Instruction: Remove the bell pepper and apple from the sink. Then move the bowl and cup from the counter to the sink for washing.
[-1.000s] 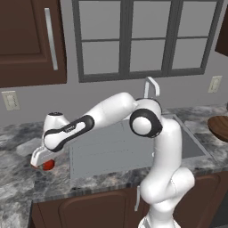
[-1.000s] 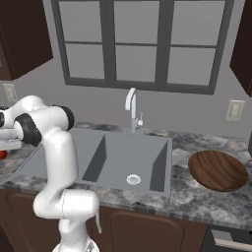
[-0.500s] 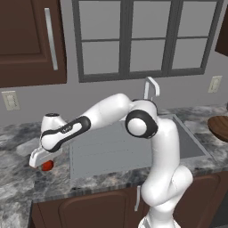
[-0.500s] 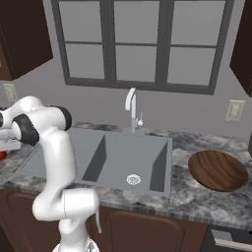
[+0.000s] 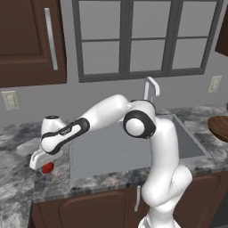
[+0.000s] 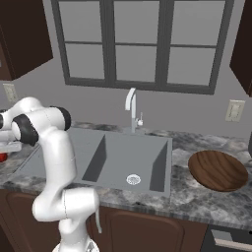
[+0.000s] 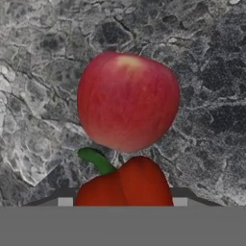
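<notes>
Now, largest first: dark marbled worktop [image 5: 18, 178] across the lower left of the left base view, grey sink [image 6: 125, 157] mid-frame, wooden bowl [image 6: 218, 170] at lower right of the right base view. Smaller: apple [image 7: 128, 101] centre of the hand view, resting on stone; bell pepper [image 7: 124, 187] just below, between the tips of the claw [image 5: 43, 165]. Jaws spread about the pepper; actual grip impossible to tell. Likely light, smooth, slippery; best pinched across the body.

Arm [image 5: 160, 151]: glossy white shell throughout, segments rounded and tubular. Joints finished dark grey to black; elbow joint [image 5: 138, 124] shows a circular white cap ringed in black. Forearm carries a dark band near the wrist. Base column bulbous, white.
</notes>
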Motion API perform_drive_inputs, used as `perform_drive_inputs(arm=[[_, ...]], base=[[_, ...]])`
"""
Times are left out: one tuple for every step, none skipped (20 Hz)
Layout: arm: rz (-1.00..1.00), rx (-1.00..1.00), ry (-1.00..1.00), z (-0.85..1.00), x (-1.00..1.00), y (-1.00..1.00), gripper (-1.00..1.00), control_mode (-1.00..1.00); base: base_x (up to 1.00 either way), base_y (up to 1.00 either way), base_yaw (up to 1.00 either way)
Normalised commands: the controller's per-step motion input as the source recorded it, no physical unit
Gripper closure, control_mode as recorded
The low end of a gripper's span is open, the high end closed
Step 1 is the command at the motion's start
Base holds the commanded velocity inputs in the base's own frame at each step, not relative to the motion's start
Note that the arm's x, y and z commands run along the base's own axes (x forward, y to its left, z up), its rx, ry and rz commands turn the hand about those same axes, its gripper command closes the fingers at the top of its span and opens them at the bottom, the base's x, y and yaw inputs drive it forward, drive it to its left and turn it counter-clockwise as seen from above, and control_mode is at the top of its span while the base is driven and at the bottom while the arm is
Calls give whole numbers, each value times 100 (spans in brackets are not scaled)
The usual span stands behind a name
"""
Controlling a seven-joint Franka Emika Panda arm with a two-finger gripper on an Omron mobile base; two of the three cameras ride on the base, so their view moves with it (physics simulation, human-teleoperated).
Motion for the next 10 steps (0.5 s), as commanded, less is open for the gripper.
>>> perform_drive_inputs(arm=[[0, 0, 0, -14, -1, -1, 100, -100], [0, 0, 0, -15, -3, 0, 100, -100], [0, 0, 0, -15, -3, 0, 100, -100], [0, 0, 0, -15, 0, 0, 100, -100], [0, 0, 0, -14, -2, 0, 100, -100], [0, 0, 0, -13, -1, 0, 100, -100], [0, 0, 0, -14, -1, 0, 100, -100], [0, 0, 0, -13, -1, 0, 100, -100], [0, 0, 0, -14, 0, 0, 100, -100], [0, 0, 0, -12, 0, 0, 100, -100]], base=[[0, 0, 0], [0, 0, 0], [0, 0, 0], [0, 0, 0], [0, 0, 0], [0, 0, 0], [0, 0, 0], [0, 0, 0], [0, 0, 0], [0, 0, 0]])
